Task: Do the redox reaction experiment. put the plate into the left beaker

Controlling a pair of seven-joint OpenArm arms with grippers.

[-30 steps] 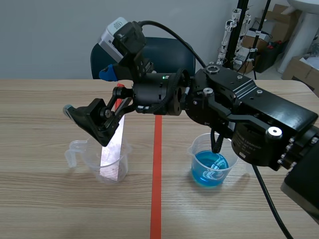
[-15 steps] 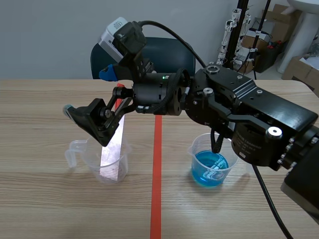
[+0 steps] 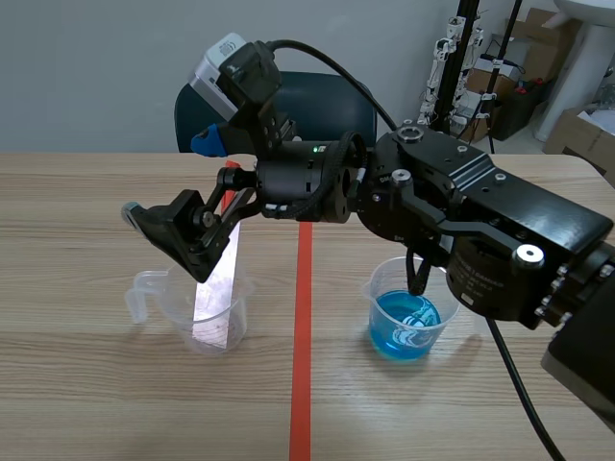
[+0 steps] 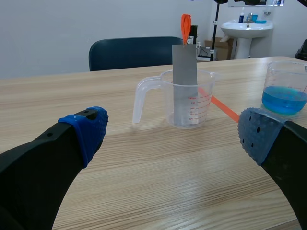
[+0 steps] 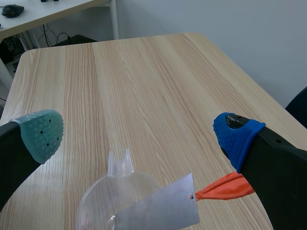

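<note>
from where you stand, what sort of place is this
Likely a lab or robotics test room: a light wooden table carries a clear plastic beaker of blue liquid, with a white washbasin and brown cardboard boxes behind.

The plate [image 3: 217,293] is a thin grey metal strip with an orange tab [image 4: 185,28] at its upper end. It stands tilted in the left beaker [image 3: 183,322], its lower end inside and its upper part rising well above the rim. The beaker is clear plastic with a handle and red scale marks, and it stands upright on the table [image 3: 96,394].
</note>
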